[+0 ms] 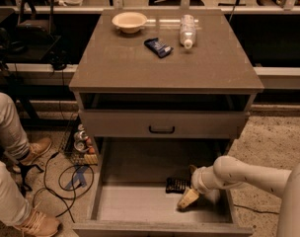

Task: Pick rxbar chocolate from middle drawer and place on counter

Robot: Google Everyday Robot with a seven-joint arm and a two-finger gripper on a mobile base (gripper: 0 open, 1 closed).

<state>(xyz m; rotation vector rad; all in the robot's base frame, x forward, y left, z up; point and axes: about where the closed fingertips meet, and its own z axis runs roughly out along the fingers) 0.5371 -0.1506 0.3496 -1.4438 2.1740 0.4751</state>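
Observation:
The rxbar chocolate (pixel 176 184), a dark flat bar, lies on the pale floor of the pulled-out middle drawer (pixel 135 206), right of centre. My gripper (pixel 188 197) reaches into the drawer from the right, its tip low over the floor just right of and in front of the bar, close to it or touching it. The white arm hides the drawer's right part. The counter (pixel 165 68) is the grey-brown top of the cabinet, above.
On the counter stand a pale bowl (pixel 130 21), a blue wrapped packet (pixel 158 47) and a lying plastic bottle (pixel 188 23). A shut drawer front with a black handle (pixel 161 129) sits above the open drawer. A person's legs (pixel 12 147), cables and cans are at the left.

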